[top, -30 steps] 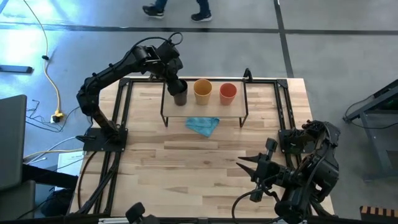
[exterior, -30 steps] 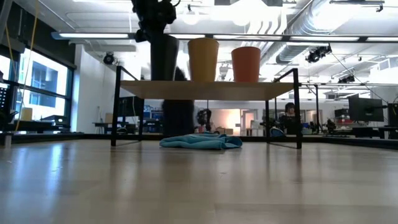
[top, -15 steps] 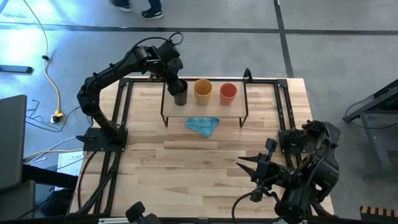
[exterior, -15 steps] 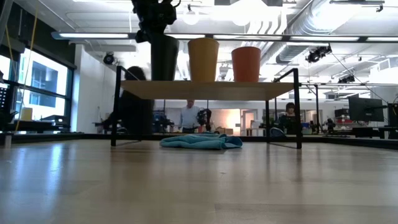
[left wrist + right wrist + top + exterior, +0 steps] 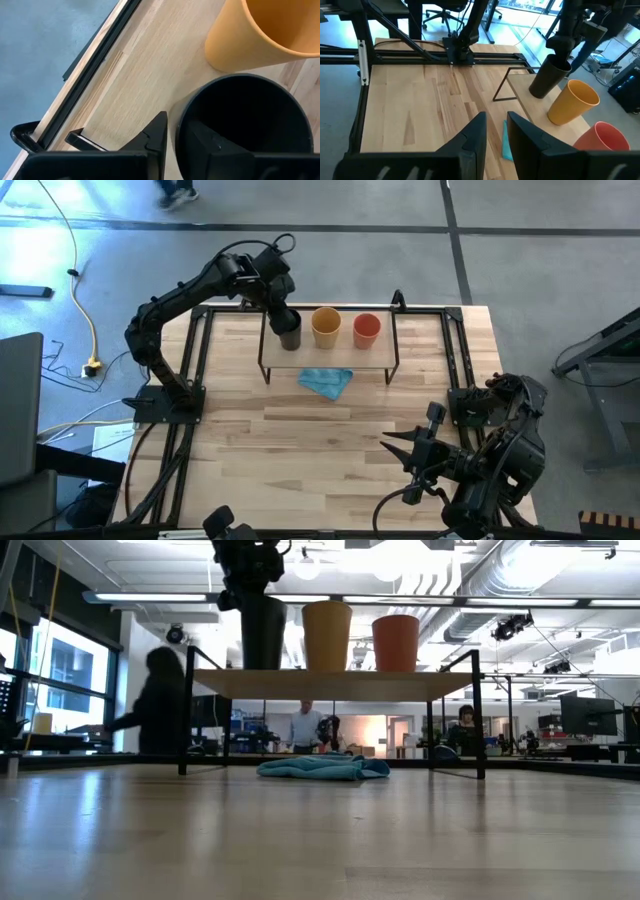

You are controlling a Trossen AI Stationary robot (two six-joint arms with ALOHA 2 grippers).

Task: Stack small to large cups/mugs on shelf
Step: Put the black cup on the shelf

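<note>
Left tool [image 5: 287, 321] opens around upright black cup's [image 5: 290, 335] rim on shelf [image 5: 330, 360].

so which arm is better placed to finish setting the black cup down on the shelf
Left. The left gripper is already opening around the rim of the black cup on the shelf; the right gripper waits at the table's near edge.

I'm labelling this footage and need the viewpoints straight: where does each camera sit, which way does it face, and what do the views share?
High view: overhead, straight down; both arms, left end effector on the black cup.
Low view: tabletop level, facing the shelf and room; left arm overhead.
Left wrist view: over the black cup, one finger inside its rim.
Right wrist view: from the idle right end effector, across the table.
Shared: black cup and yellow-orange cup in all four.
</note>
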